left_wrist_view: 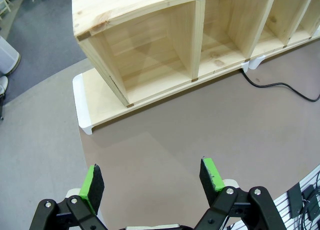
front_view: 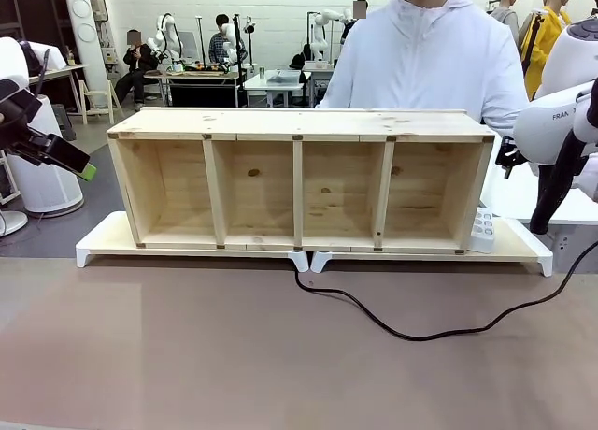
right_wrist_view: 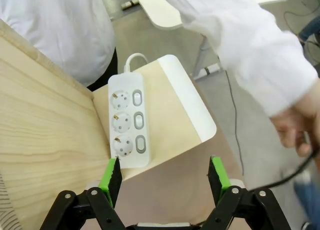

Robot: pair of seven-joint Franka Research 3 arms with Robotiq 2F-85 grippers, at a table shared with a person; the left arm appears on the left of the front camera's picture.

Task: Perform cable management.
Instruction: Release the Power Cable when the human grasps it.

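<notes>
The thin black cable (front_view: 411, 335) comes out from under the middle of the wooden shelf (front_view: 299, 182) and curves over the brown table to the right edge. In the left wrist view the cable (left_wrist_view: 280, 85) lies at the upper right. The white power strip (right_wrist_view: 127, 121) lies on the platform beside the shelf's right end, also seen as the power strip (front_view: 483, 229). My right gripper (right_wrist_view: 165, 177) hangs open just above it, holding nothing. A person's hand (right_wrist_view: 294, 130) holds a blurred stretch of black cable (right_wrist_view: 300, 165) at the right. My left gripper (left_wrist_view: 151, 179) is open over bare table, and the left gripper (front_view: 84, 168) sits at the far left.
The shelf has several open compartments and stands on a low white-edged platform (front_view: 103, 238). The person in white (front_view: 425, 56) stands right behind it. My right arm (front_view: 556, 121) and its thick black hose (front_view: 561, 187) crowd the right side. The table's front is open.
</notes>
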